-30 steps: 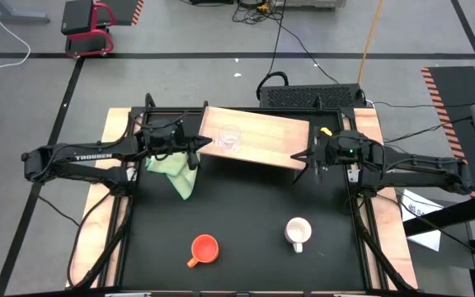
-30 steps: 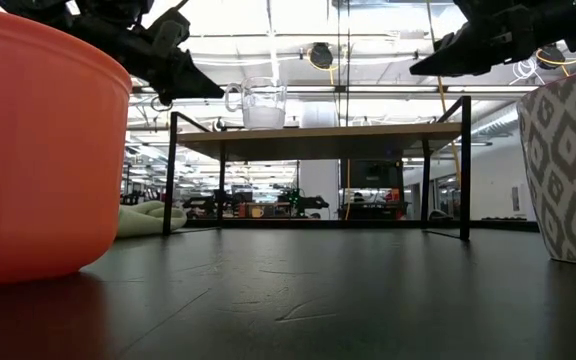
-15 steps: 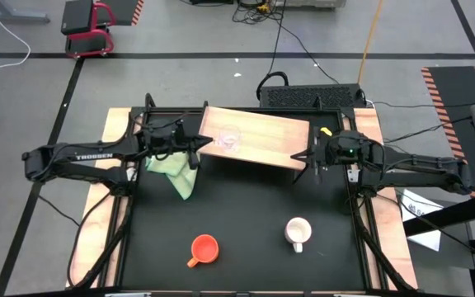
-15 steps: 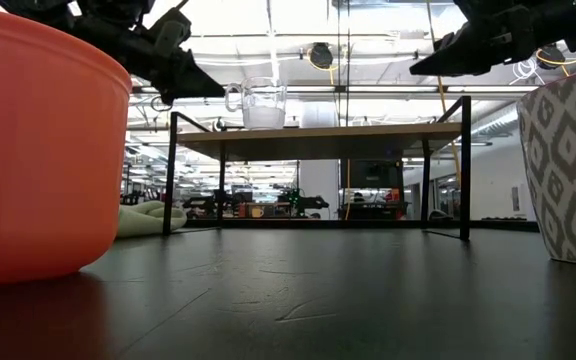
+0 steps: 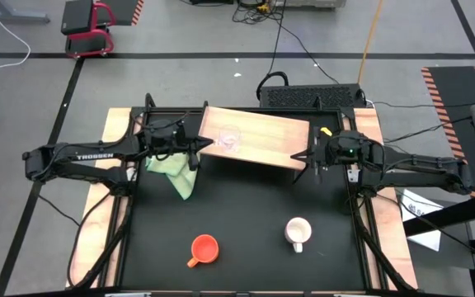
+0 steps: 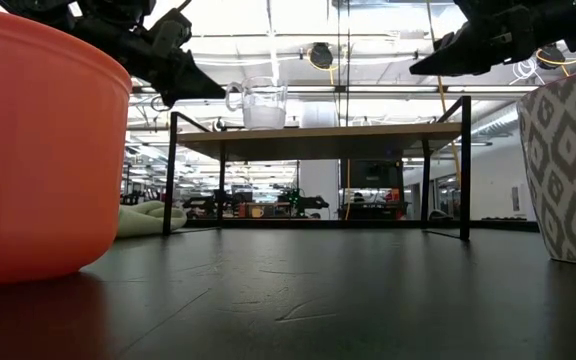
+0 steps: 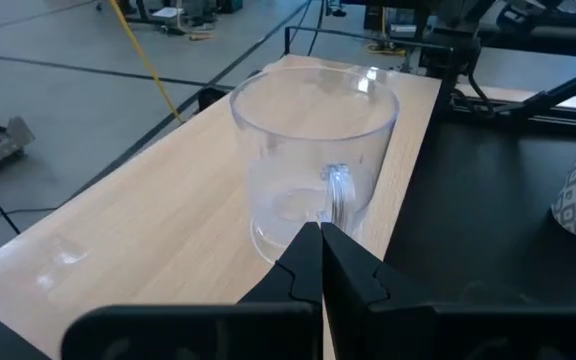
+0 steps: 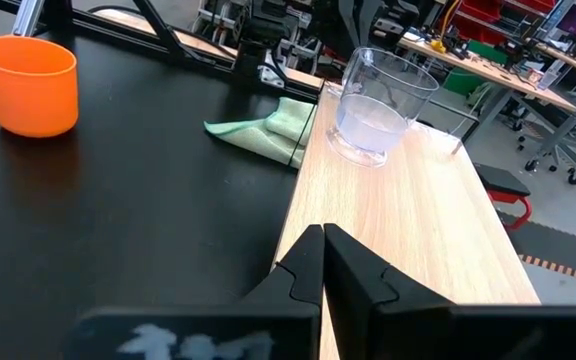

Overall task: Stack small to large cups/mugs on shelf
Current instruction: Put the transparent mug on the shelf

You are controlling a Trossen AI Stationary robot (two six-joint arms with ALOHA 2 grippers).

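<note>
Orange mug (image 5: pixel 204 248) sits on the table well off the shelf (image 5: pixel 258 136), nearer the left gripper (image 5: pixel 198 147), whose fingers are together, empty.

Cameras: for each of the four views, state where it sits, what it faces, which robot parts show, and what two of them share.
High view: overhead, straight down on the shelf; both arms show.
Low view: at tabletop height, level across; orange mug and white mug loom near, both arms enter from above.
Left wrist view: on the left arm, facing the glass cup; left gripper fingers shut.
Right wrist view: on the right arm, looking along the shelf; right gripper fingers shut.
Both wrist views share the glass cup.
</note>
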